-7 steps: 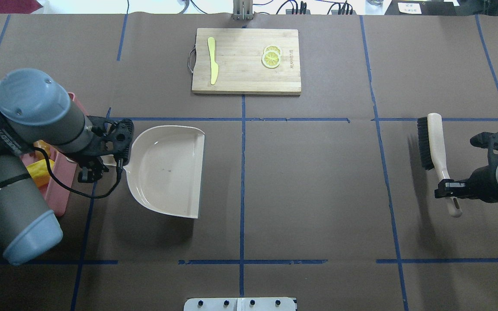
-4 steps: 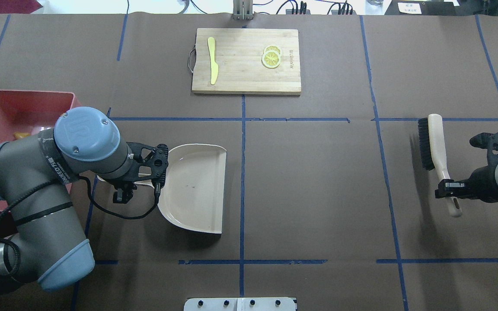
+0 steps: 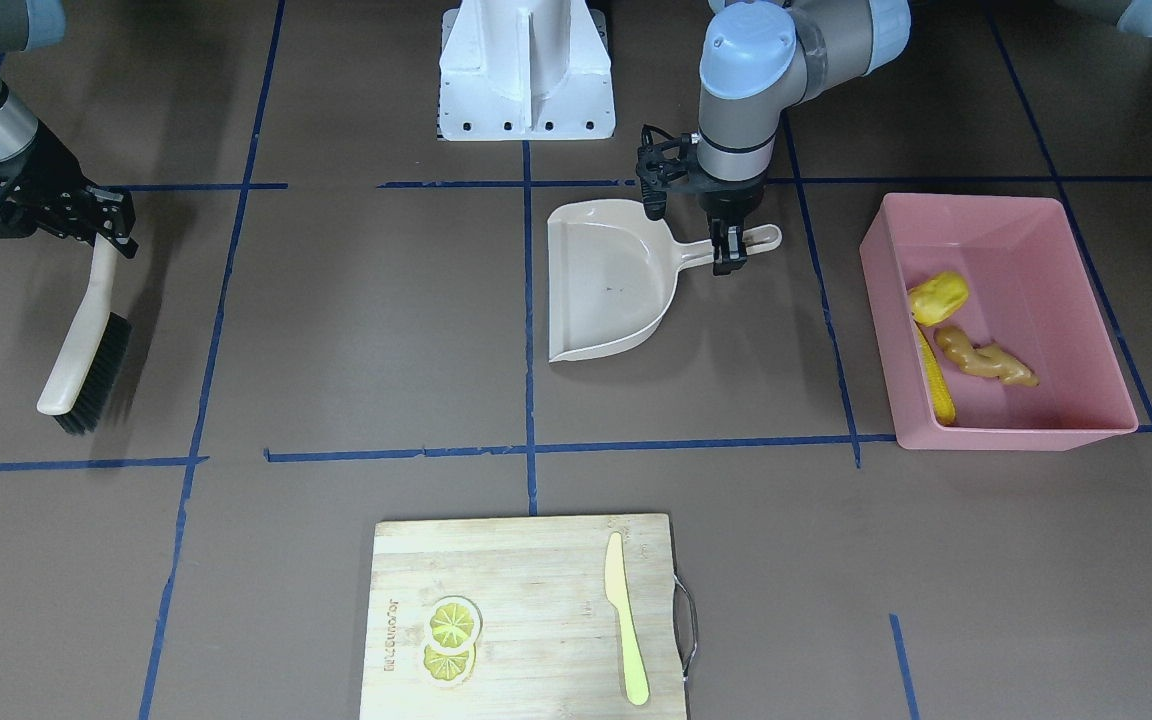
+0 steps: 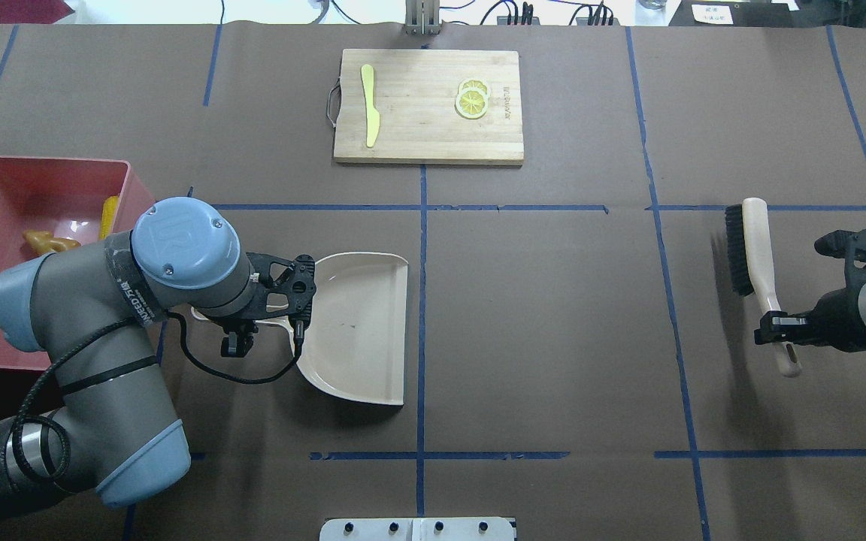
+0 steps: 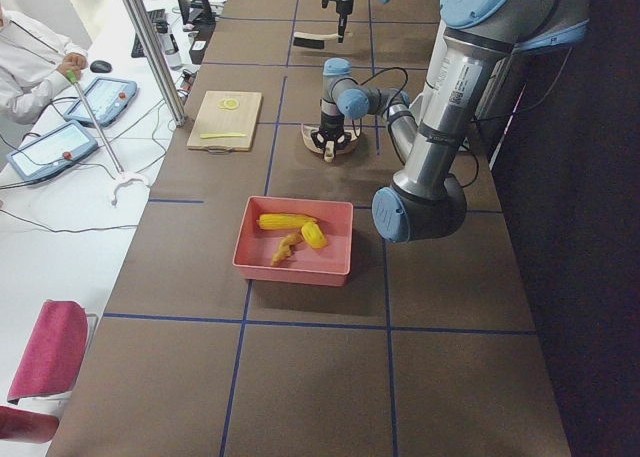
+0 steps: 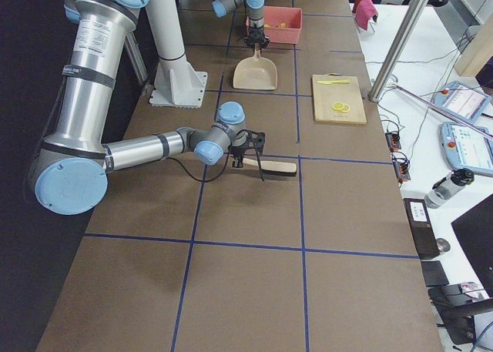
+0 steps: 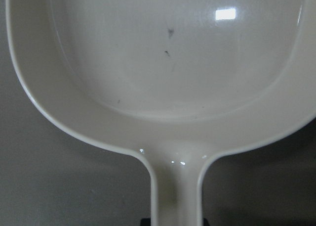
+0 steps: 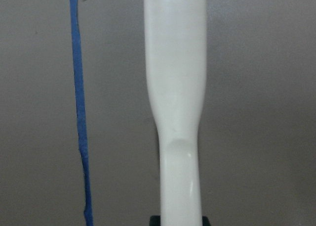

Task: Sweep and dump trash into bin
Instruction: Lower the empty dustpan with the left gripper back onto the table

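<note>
Pan (image 4: 358,323) is now out by the centre tape line, well apart from the bin (image 3: 1086,330). One second back it is right beside the bin wall, so the left arm is carrying it away.

Left jaws stay clamped on the pan handle (the wrist view shows the handle running straight into them). The pan reads level, mouth toward the middle, and holds nothing but a few specks. Cannot tell whether it touches the table (image 4: 553,315) or rides just above.

All the trash is in the bin: corn (image 3: 934,378) along one wall, potato (image 3: 938,297) and ginger (image 3: 986,358) close by it.

Right jaws are closed on the brush (image 4: 755,244) handle. The brush is unmoved at the far right.

Judgement: the dump is done, and what remains is likely setting the tools down.
</note>
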You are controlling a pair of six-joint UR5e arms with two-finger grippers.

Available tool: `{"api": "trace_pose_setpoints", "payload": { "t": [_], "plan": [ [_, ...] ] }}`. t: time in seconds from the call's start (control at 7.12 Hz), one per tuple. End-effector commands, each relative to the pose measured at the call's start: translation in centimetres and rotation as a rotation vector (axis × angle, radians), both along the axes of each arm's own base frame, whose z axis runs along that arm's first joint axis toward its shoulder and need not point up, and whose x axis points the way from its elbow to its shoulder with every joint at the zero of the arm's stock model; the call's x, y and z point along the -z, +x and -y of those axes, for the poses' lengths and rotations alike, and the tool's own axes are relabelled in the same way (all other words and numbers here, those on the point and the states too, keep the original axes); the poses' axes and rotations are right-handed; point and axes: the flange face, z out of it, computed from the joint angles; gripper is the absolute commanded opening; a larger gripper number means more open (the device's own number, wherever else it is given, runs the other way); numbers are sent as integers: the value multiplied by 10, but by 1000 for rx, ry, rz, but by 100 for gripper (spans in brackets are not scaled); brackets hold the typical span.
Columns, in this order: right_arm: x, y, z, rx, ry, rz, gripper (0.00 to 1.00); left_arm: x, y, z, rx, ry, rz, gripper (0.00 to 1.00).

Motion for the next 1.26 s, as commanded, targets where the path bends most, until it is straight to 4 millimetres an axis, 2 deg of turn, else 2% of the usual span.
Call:
{"api": "trace_pose_setpoints", "payload": {
  "t": [0.0, 0.14, 0.42, 0.56, 0.7, 0.84, 0.98, 1.12],
  "plan": [
    [1, -1, 0, 0, 2, 1, 0, 1, 0, 1, 5, 3, -3, 48],
    [1, -1, 0, 1, 2, 1, 0, 3, 0, 0, 3, 8, -11, 98],
    [1, -2, 1, 1, 2, 1, 0, 12, -9, 3, 25, 49, -16, 100],
    [1, -1, 0, 2, 0, 2, 0, 31, -39, 7, 58, 76, -55, 100],
    [-2, 3, -2, 7, -11, 1, 0, 23, -88, 25, 124, 80, -52, 100],
    [-6, 12, -12, 16, -29, -4, 0, 10, -120, 36, 183, 62, -38, 100],
    [-10, 24, -23, 24, -48, -12, 0, -1, -157, 64, 260, 48, -18, 100],
    [-22, 36, -35, 44, -71, -29, 0, -17, -177, 74, 300, 29, 9, 100]
  ]
}}
